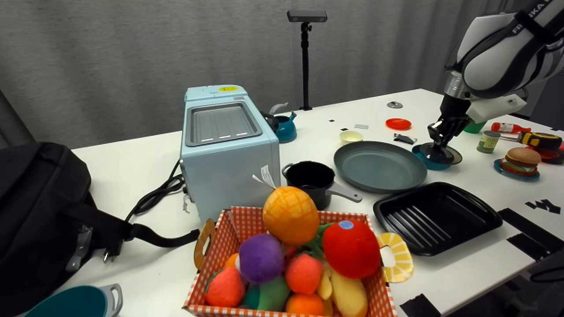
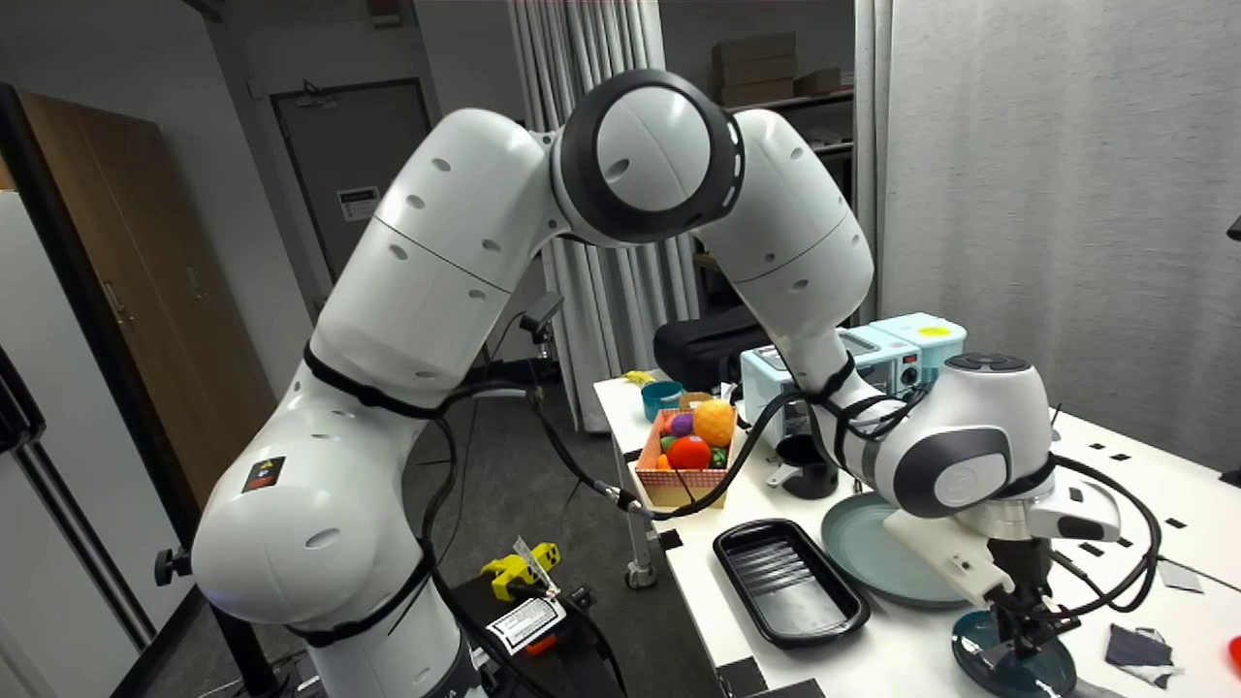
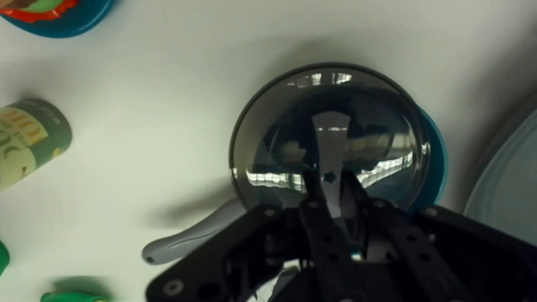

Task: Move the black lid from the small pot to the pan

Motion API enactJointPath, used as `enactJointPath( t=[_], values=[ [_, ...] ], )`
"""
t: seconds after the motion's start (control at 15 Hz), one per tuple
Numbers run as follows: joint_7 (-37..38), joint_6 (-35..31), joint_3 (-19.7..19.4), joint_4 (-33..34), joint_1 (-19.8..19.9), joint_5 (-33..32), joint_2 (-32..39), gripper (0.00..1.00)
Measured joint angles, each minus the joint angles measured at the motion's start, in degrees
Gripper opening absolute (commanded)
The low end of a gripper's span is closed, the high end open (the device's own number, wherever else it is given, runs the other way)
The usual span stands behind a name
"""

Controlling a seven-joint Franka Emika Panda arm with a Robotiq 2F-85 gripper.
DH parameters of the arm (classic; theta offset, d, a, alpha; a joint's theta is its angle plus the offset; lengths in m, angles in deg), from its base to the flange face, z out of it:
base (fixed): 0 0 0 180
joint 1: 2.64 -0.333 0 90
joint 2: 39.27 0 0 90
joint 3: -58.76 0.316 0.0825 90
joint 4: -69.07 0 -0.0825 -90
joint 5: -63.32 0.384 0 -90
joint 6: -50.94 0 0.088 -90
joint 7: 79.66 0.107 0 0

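Note:
The black lid [image 1: 434,155] is round, dark and see-through, with a flat grey handle bar, and shows large in the wrist view [image 3: 331,142]. My gripper [image 3: 329,178] has a finger on each side of that bar and is shut on it. The lid is over the small pot [image 1: 434,166], which is teal with a grey handle. It sits off-centre, with a teal crescent showing in the wrist view [image 3: 438,163]; I cannot tell if they touch. The wide grey pan [image 1: 381,166] stands beside the pot and shows in both exterior views [image 2: 887,553].
A black ribbed grill tray [image 1: 440,215] lies in front of the pan. A taller black pot [image 1: 310,185] stands beside the light-blue oven [image 1: 233,176]. A can [image 1: 488,141], a toy burger [image 1: 522,160] and a dark packet [image 1: 404,139] lie around the small pot.

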Motion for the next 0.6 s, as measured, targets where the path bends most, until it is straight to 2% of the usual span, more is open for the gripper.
enactJointPath(
  t=[0.6],
  values=[
    [0.7,-6.9,0.3,-2.9,-3.7,0.0,0.0,0.04]
  ],
)
